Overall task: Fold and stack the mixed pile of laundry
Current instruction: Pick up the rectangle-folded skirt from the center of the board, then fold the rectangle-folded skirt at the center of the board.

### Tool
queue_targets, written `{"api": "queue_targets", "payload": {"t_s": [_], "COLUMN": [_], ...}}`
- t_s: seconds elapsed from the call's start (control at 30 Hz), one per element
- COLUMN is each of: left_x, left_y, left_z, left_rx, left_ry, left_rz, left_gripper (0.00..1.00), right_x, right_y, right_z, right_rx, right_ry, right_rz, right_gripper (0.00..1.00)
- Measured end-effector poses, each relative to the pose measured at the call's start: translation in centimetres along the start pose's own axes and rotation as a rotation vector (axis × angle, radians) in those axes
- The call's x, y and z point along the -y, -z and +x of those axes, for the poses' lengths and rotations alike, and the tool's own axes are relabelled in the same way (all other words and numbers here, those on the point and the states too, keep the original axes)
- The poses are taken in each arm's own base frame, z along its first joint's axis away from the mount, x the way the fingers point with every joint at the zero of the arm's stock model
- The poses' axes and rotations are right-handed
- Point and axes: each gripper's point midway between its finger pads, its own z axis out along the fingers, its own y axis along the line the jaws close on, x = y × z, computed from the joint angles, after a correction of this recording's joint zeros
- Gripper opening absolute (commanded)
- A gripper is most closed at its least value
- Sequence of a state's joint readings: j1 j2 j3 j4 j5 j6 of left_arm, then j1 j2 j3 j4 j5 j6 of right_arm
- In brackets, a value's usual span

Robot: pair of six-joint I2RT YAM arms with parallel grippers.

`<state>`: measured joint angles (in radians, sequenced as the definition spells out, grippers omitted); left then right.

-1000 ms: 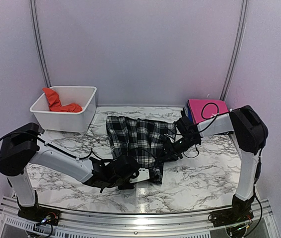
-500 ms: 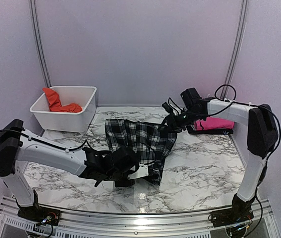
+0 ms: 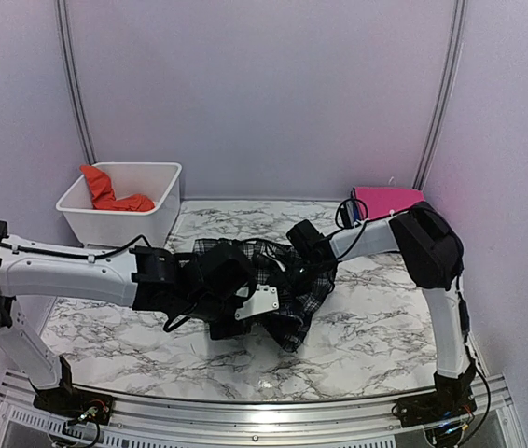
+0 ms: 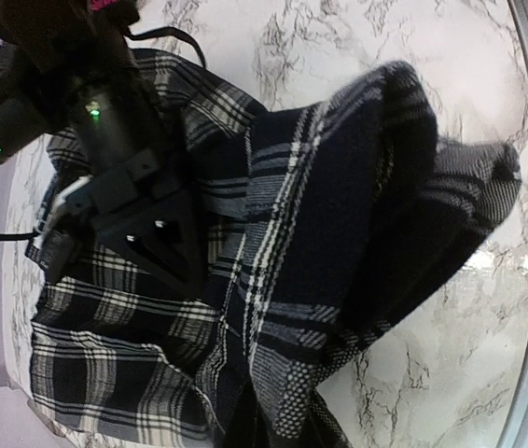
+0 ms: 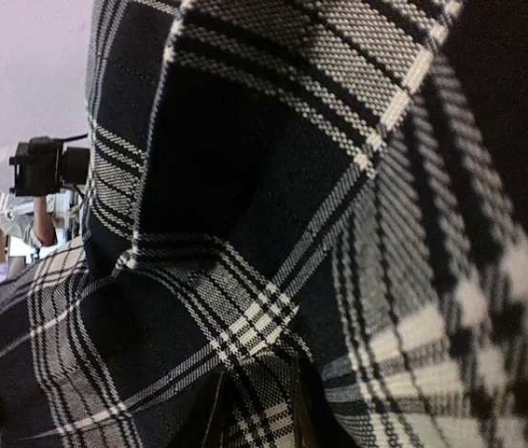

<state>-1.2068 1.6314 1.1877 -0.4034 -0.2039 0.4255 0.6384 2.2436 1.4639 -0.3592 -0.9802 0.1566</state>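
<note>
Folding the plaid skirt [image 3: 312,280], bunched on the table [image 3: 385,322] — our left gripper [image 3: 259,313] clamps its near edge, our right gripper's [image 3: 299,250] grip we cannot tell; next we must lay the fold flat.

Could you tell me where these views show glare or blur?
Top external: sharp, with glare on the near metal rail. Left wrist: plaid skirt crisp, sheen on the marble table. Right wrist: the skirt fills the frame, blurring toward the right edge.
</note>
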Motion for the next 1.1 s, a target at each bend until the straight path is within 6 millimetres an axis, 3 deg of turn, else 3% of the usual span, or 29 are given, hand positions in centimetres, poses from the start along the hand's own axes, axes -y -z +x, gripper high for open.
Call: {"api": "queue_targets", "payload": {"t_s": [0.1,0.27,0.37,0.5,0.57,0.63,0.8,0.87,0.93,1.0,1.1], "left_x": [-1.6,-4.4,-4.2,-3.2,-2.5,-1.8,-0.5,-0.4,-0.8,-1.4,-2.8], "left_y": [1.4,3.3,3.4,3.6,3.7,3.9,4.2,4.3,4.4,4.3,4.0], "left_z": [-1.4,-1.9,-1.3,-1.4,-1.6,-1.7,-1.7,-1.8,-2.4,-3.1,-4.0], "left_rx": [0.029,0.044,0.039,0.057,0.070,0.079,0.082,0.078,0.082,0.093,0.100], "left_ry": [0.028,0.093,0.119,0.129,0.130,0.129,0.113,0.108,0.106,0.107,0.108], "left_rz": [-0.004,0.015,0.087,0.166,0.210,0.249,0.312,0.323,0.325,0.322,0.314], "left_gripper": [0.00,0.00,0.00,0.01,0.01,0.02,0.06,0.07,0.07,0.07,0.08], "right_x": [-1.3,-4.3,-5.9,-6.8,-6.8,-7.0,-8.8,-8.7,-7.3,-4.5,0.3], "right_y": [-0.6,-2.3,-2.6,-2.1,-1.3,-0.2,5.9,8.5,9.9,10.2,8.2], "right_z": [1.7,7.0,9.1,9.4,8.3,6.0,-4.4,-7.6,-9.3,-9.8,-8.5], "right_rx": [-0.028,-0.127,-0.175,-0.189,-0.175,-0.135,0.091,0.172,0.213,0.219,0.165], "right_ry": [0.039,0.076,0.106,0.137,0.142,0.154,0.259,0.280,0.270,0.222,0.121], "right_rz": [-0.032,-0.100,-0.120,-0.103,-0.080,-0.061,0.007,0.047,0.091,0.136,0.178], "right_gripper": [0.22,0.23,0.28,0.39,0.43,0.47,0.54,0.54,0.55,0.55,0.54]}}
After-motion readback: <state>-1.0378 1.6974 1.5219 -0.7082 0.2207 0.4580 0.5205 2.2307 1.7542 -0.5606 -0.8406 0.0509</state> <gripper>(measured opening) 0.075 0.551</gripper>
